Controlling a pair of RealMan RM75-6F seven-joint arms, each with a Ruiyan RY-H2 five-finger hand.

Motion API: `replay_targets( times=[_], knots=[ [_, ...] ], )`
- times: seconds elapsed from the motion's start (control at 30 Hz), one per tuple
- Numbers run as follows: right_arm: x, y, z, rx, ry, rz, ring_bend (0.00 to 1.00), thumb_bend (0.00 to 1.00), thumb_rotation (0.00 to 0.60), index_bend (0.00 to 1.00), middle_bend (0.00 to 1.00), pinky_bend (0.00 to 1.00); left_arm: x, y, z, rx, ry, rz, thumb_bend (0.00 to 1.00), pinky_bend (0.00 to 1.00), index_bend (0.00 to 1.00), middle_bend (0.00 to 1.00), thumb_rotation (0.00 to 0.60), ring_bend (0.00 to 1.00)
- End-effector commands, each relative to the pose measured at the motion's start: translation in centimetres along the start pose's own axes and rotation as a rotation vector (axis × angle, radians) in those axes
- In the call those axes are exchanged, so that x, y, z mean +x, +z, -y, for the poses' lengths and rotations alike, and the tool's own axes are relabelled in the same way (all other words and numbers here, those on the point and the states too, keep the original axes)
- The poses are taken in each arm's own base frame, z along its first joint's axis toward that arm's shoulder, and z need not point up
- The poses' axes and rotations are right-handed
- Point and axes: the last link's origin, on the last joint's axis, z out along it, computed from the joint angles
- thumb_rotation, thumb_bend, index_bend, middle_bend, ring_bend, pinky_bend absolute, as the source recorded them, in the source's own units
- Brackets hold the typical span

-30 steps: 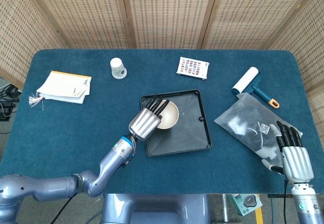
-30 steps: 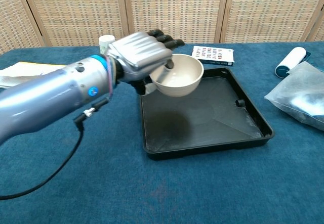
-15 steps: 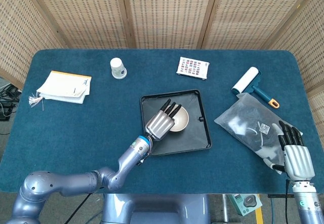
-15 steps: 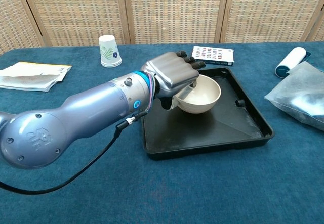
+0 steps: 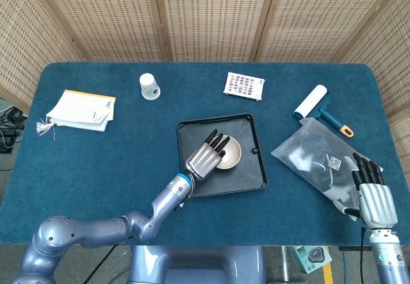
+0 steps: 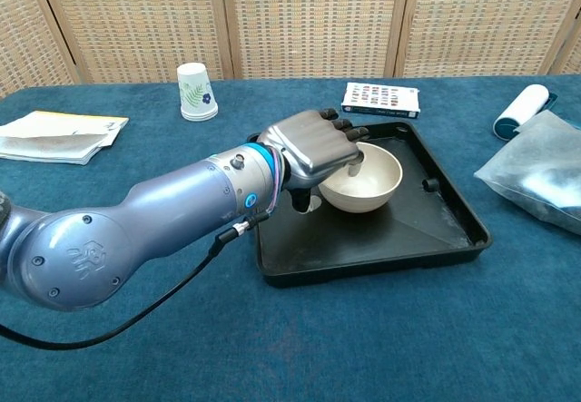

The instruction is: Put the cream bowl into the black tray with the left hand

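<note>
Bowl: the cream bowl [image 6: 368,179] sits upright, mouth up, on the floor of the black tray [image 6: 399,239], in the tray's left-centre part; being round, it has no long axis to name.
Tray: square, lying flat on the blue table [image 5: 90,162], one edge roughly parallel to the table's near edge; a small black knob [image 6: 430,185] stands on its floor right of the bowl.
Left hand: the left hand [image 6: 313,148] is back-up over the bowl's left rim, fingers [image 6: 349,132] reaching over the rim into the bowl, thumb below outside the wall; it is letting go of the rim. In the head view the hand [image 5: 206,156] covers the bowl's left half [image 5: 229,153].
Left arm: stretched from the near left corner, forearm slanting up and right to the tray.
Right hand: the right hand [image 5: 374,200] hovers at the near right, fingers straight and close together, tips over a clear bag [image 5: 314,156]; it holds nothing.
Other: paper cup [image 6: 195,92], booklet [image 5: 82,109], card [image 5: 244,86], lint roller [image 5: 315,104].
</note>
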Motion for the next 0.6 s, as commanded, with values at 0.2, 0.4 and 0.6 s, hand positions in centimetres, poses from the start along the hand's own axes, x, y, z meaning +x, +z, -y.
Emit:
replay_targets(
  times=[0.2, 0.4, 0.6],
  knots=[
    [-0.1, 0.0, 0.2, 0.009, -0.007, -0.001, 0.00, 0.14, 0.600, 0.00, 0.00, 0.00, 1.8, -1.7, 1.9, 0.047, -0.044, -0.080, 0.25, 0.00, 0.00, 0.00, 0.600, 0.00],
    [0.1, -0.1, 0.6, 0.022, -0.013, -0.014, 0.00, 0.15, 0.600, 0.00, 0.00, 0.00, 4.5, -6.1, 4.9, 0.126, -0.113, -0.210, 0.25, 0.00, 0.00, 0.00, 0.600, 0.00],
    [0.3, -0.4, 1.1, 0.039, -0.019, -0.023, 0.00, 0.14, 0.600, 0.00, 0.00, 0.00, 5.3, -12.8, 9.0, 0.263, -0.170, -0.284, 0.24, 0.00, 0.00, 0.00, 0.600, 0.00]
  ],
)
